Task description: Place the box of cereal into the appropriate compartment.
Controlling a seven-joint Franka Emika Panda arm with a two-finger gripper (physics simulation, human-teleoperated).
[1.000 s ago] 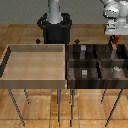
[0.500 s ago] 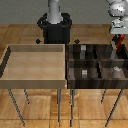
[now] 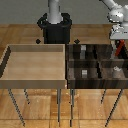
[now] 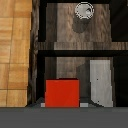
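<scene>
The box of cereal [image 3: 119, 48] is a small, narrow red box. It hangs in my gripper [image 3: 119, 45] above the far right part of the dark compartment bin [image 3: 96, 62]. The gripper is shut on it. In the wrist view the red box [image 4: 62, 93] fills the near middle, over a compartment beside a flat grey piece [image 4: 101, 82]. The fingers themselves are not clear in either view.
A light wooden bin [image 3: 35, 80] stands at the exterior view's left, next to the dark bin. Small grey objects lie in several compartments [image 3: 85, 72] [image 3: 116, 70] [image 3: 83, 50]. A round grey object [image 4: 84, 10] lies in another compartment. The robot base [image 3: 55, 27] is behind the bins.
My gripper has carried the red box toward the exterior view's right, over the dark bin's right side. Nothing else has moved.
</scene>
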